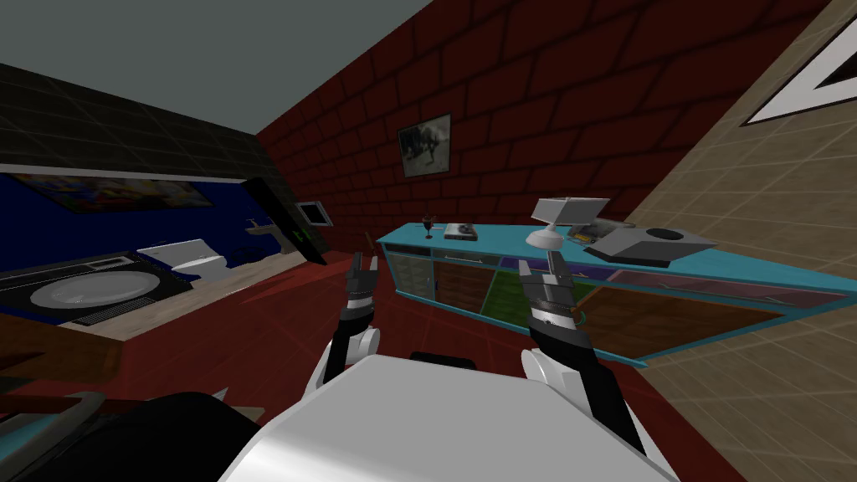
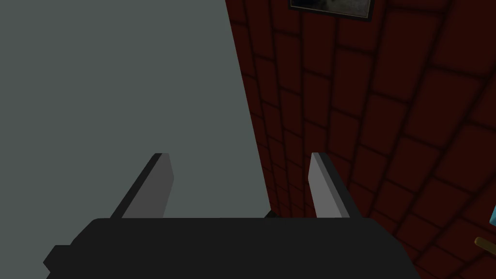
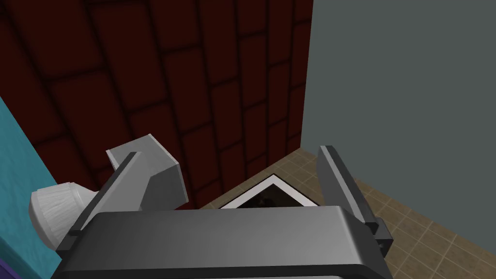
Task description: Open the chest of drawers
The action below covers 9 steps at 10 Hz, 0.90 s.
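Observation:
The chest of drawers [image 1: 402, 243] is a long, low teal unit against the dark red brick wall, with brown, green and purple front panels; its fronts look closed. My left gripper [image 1: 365, 264] hangs open in front of its far end, a short way off, fingers [image 2: 162, 181] wide apart with nothing between them. My right gripper [image 1: 541, 266] is open too, raised before the middle of the unit. In the right wrist view that gripper [image 3: 232, 152] points past the teal top edge [image 3: 14, 160] and a white and grey lamp [image 3: 160, 172].
On the top stand a wine glass [image 1: 429, 224], a small flat box [image 1: 461, 231], the lamp [image 1: 559, 219] and a grey box [image 1: 649, 244]. To the left are a washing machine with a round door [image 1: 92, 289] and a white fixture [image 1: 188, 258]. Red floor lies between.

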Tool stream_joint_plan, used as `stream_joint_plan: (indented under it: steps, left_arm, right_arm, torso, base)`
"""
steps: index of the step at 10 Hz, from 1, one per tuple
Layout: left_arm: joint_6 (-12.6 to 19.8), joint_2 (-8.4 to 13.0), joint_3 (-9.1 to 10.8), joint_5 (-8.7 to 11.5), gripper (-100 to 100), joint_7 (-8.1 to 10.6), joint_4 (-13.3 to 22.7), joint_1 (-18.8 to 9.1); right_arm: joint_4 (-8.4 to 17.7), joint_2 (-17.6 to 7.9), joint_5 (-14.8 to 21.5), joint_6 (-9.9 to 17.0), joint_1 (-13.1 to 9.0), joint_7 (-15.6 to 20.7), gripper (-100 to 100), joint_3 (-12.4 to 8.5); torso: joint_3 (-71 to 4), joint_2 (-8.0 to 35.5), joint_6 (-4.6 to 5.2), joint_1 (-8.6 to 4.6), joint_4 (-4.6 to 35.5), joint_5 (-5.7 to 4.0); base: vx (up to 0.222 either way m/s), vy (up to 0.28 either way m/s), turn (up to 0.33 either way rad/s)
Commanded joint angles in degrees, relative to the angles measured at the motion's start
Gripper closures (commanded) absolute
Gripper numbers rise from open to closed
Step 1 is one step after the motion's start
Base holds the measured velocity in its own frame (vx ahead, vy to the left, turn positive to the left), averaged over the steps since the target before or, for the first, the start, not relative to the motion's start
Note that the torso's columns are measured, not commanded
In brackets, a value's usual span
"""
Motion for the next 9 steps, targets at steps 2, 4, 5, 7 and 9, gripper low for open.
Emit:
stream_joint_plan:
  steps: [2, 4, 5, 7, 9]
  left_arm:
    - [0.00, 0.00, 0.00, 0.00, 0, 0.00, 0.00, 0.00]
    - [0.00, 0.00, 0.00, 0.00, 0, 0.00, -0.01, 0.00]
    - [0.00, 0.00, 0.00, 0.00, 0, 0.00, -0.01, 0.00]
    - [0.00, 0.00, 0.00, 0.00, 0, 0.00, -0.01, 0.00]
    - [-0.01, 0.00, 0.00, 0.00, 0, 0.00, -0.02, 0.00]
  right_arm:
    - [0.00, 0.00, 0.00, 0.00, 0.00, 0.00, 0, 0.00]
    - [-0.01, 0.00, 0.00, 0.00, 0.00, 0.00, 0, 0.00]
    - [-0.01, 0.00, 0.00, 0.00, 0.00, 0.00, 0, 0.00]
    - [-0.02, 0.00, 0.00, -0.01, 0.00, 0.00, 0, 0.00]
    - [-0.02, 0.00, 0.00, -0.01, 0.00, 0.00, 0, 0.00]
  torso:
    - [-12.00, 5.97, 0.00, 0.00, 6.00, 0.00]
    - [-28.50, 14.22, 0.00, 0.00, 14.24, 0.00]
    - [-36.92, 18.45, 0.00, 0.00, 18.46, 0.00]
    - [-53.81, 26.93, 0.00, 0.00, 26.91, 0.00]
    - [-70.73, 35.39, 0.00, 0.00, 35.37, 0.00]
  base:
    - [0.000, 0.000, 0.000]
    - [0.000, 0.000, 0.000]
    - [0.000, 0.000, 0.000]
    - [0.000, 0.000, 0.000]
    - [0.000, 0.000, 0.000]
